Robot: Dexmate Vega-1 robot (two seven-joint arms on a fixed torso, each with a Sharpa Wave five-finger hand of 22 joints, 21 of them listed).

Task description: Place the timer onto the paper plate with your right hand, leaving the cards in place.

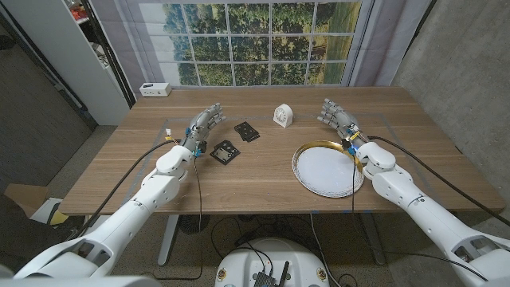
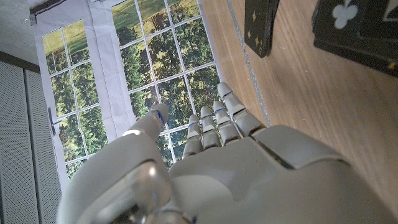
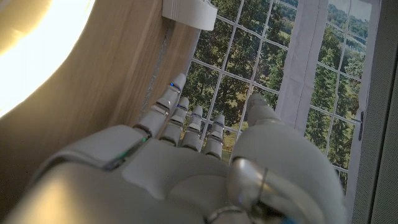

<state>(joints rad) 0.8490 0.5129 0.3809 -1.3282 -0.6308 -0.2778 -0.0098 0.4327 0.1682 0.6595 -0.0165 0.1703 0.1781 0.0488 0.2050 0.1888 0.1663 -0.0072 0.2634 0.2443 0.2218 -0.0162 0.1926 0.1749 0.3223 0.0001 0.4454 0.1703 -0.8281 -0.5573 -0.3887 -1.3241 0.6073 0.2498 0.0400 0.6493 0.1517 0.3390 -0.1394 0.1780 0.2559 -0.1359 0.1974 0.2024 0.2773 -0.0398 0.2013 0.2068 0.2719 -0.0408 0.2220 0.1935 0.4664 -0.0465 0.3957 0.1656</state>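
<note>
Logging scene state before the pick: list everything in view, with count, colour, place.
timer: 1, white, far middle of the table, apart from the plate
paper plate: 1, white with a gold rim, right of centre, empty
cards: 2, black, left of centre, lying apart from each other
small box: 1, white, far left corner of the table
table: 1, wooden
left hand: empty, fingers apart, left of the cards
right hand: empty, fingers apart, beyond the plate, right of the timer

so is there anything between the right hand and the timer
No. In the head view, only bare wooden table separates the right hand from the white timer; the paper plate lies nearer the robot, off that stretch.
</note>
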